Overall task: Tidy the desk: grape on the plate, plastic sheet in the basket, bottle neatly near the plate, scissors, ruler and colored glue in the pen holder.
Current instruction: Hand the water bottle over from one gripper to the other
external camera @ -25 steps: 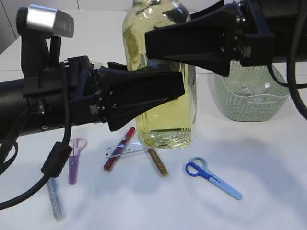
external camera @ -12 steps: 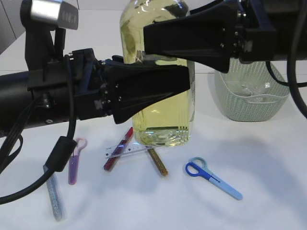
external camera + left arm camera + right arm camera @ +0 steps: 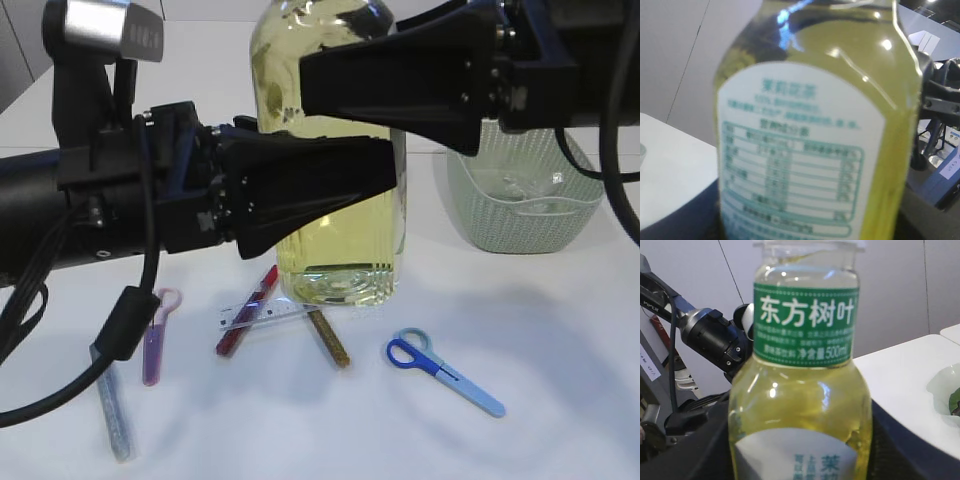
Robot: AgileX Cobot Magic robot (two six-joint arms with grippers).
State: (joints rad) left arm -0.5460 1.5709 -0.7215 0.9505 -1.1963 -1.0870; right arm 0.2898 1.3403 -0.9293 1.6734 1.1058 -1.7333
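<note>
A clear bottle (image 3: 340,250) of yellow-green tea is held upright above the table. It fills the left wrist view (image 3: 815,125) and the right wrist view (image 3: 805,390). My left gripper (image 3: 330,190) is closed round its middle from the left. My right gripper (image 3: 380,80) is opening round its upper part from the right. In front lie purple scissors (image 3: 152,335), a clear ruler (image 3: 265,315), a red glue tube (image 3: 250,308), a gold glue tube (image 3: 328,338), a silver glue tube (image 3: 114,410) and blue scissors (image 3: 445,372). The pen holder is out of view.
A pale green basket (image 3: 520,215) stands at the back right with a clear plastic sheet (image 3: 525,185) in it. A pale plate (image 3: 942,385) with a green grape (image 3: 955,402) shows at the right edge of the right wrist view.
My left gripper has moved right and a little up, closing in on the bottle. The bottle has shifted slightly left and up. The right arm has hardly moved.
</note>
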